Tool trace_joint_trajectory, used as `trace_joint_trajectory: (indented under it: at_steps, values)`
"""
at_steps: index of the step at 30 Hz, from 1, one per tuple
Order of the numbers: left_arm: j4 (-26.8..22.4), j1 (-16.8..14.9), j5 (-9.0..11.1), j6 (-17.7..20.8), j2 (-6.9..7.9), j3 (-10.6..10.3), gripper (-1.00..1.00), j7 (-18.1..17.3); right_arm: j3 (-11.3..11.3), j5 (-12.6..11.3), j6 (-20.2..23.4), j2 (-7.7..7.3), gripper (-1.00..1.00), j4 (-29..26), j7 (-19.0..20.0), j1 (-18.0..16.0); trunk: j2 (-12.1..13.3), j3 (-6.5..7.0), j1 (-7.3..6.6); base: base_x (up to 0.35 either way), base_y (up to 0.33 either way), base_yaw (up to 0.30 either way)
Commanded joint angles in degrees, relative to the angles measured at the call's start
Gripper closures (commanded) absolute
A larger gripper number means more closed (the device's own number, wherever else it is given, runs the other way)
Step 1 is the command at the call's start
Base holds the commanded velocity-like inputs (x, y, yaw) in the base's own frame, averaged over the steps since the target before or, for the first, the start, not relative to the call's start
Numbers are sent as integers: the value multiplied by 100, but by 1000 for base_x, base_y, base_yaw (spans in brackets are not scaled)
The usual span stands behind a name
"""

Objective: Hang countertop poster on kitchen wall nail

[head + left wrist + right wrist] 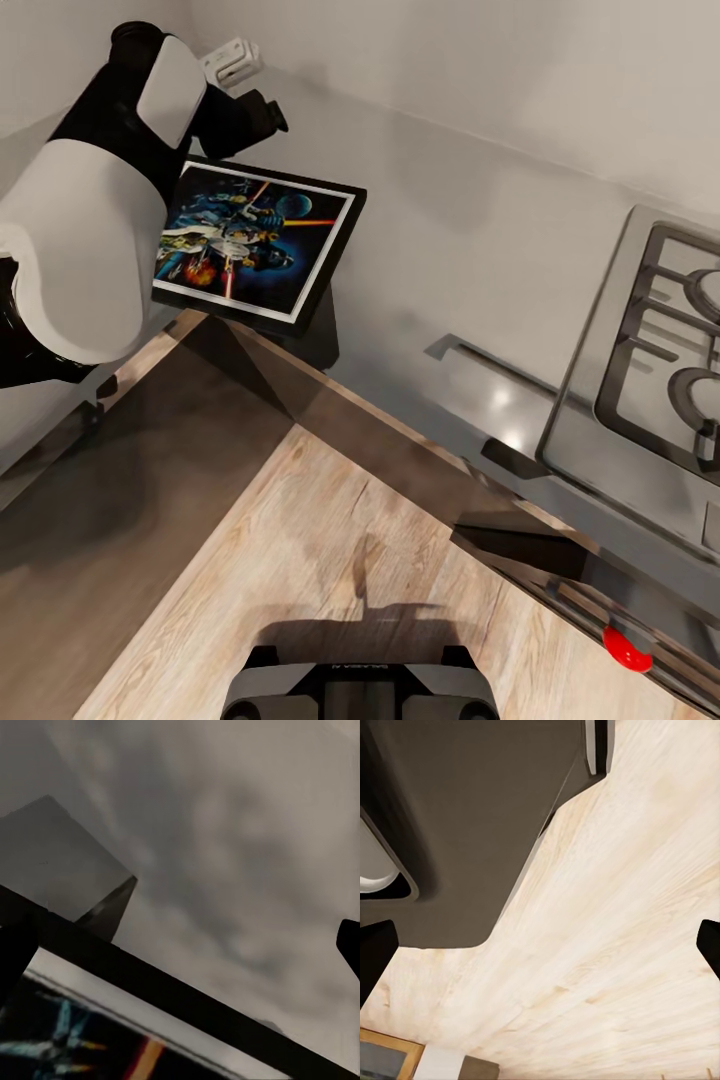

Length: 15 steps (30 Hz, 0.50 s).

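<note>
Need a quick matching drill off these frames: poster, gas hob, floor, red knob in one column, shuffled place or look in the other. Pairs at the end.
Things:
1. poster
2. gas hob
3. floor
4. red knob

Descriptions:
A. light wood planks
B. steel with black grates, at the head view's right edge
C. small and round, on the cabinet front below the hob
D. black-framed space artwork, tilted, overhanging the kitchen countertop corner beside the left arm

Pairs: 1-D, 2-B, 3-A, 4-C

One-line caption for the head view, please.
Left arm reaches over the poster, which overhangs the grey kitchen countertop corner beside the steel hob.
</note>
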Motion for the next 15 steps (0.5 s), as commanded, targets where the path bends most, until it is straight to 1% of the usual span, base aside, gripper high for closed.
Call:
trace_joint_trajectory:
  at_steps: [1, 15]
  values:
    - [4, -2, 60, 12, -5, 17, -100, 48, -29, -45, -18, -2, -100, 26, 42, -8, -2, -6, 0, 0, 0, 0]
    - [112, -2, 39, -12, -23, -33, -100, 49, -31, -45, -18, -4, -100, 25, 42, -8, -2, -43, 0, 0, 0, 0]
